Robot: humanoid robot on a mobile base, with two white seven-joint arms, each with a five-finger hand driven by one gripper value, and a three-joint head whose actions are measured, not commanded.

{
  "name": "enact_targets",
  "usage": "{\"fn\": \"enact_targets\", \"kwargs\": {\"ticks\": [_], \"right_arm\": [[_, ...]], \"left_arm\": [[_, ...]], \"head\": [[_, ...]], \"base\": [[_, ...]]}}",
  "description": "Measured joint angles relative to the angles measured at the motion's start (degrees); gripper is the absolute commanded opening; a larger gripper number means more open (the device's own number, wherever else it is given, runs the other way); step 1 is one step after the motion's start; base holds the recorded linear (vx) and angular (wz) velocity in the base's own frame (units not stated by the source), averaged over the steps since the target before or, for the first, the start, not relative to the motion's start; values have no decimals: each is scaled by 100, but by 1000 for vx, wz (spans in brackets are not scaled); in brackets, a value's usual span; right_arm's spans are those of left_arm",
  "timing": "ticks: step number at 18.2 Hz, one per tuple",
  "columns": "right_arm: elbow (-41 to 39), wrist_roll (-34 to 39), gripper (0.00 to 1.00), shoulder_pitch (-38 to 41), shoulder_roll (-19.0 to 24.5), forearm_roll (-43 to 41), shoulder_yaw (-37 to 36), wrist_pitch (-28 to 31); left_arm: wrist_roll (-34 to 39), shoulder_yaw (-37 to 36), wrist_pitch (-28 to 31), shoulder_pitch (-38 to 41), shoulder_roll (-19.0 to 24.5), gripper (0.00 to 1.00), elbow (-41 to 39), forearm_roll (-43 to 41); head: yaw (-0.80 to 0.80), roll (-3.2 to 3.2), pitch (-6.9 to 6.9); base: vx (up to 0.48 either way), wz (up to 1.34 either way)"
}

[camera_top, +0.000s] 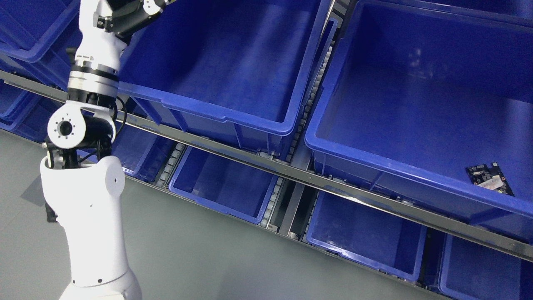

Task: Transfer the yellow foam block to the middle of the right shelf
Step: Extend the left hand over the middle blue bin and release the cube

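Left arm (89, 200) nearest, rising from lower left past rail (291, 173) to top edge; hand cut off above frame, so fingers and any load cannot be told. Right arm out of view. Yellow block nowhere visible. Big blue bin (233, 112) centre, bare inside. Right bin (333, 137) holds small circuit board (489, 178) near front right corner. Lower bins (216, 200) beneath rail.
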Motion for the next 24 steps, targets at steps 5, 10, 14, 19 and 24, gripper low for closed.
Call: {"fn": "enact_targets", "kwargs": {"ticks": [5, 10, 14, 19, 24], "right_arm": [[0, 0, 100, 0, 0, 0, 0, 0], [0, 0, 100, 0, 0, 0, 0, 0], [0, 0, 100, 0, 0, 0, 0, 0], [0, 0, 100, 0, 0, 0, 0, 0], [0, 0, 100, 0, 0, 0, 0, 0]], "left_arm": [[144, -448, 1482, -610, 0, 44, 598, -29], [188, -756, 1695, -857, 0, 82, 1195, -56], [206, -954, 1897, -971, 0, 100, 1516, -124], [400, -1121, 1955, -1093, 0, 100, 1739, -190], [612, -1052, 1084, -1084, 0, 100, 1631, -218]], "head": [[0, 0, 0], [0, 0, 0], [0, 0, 0], [0, 0, 0], [0, 0, 0]], "base": [[12, -20], [13, -7], [0, 0], [0, 0], [0, 0]]}}
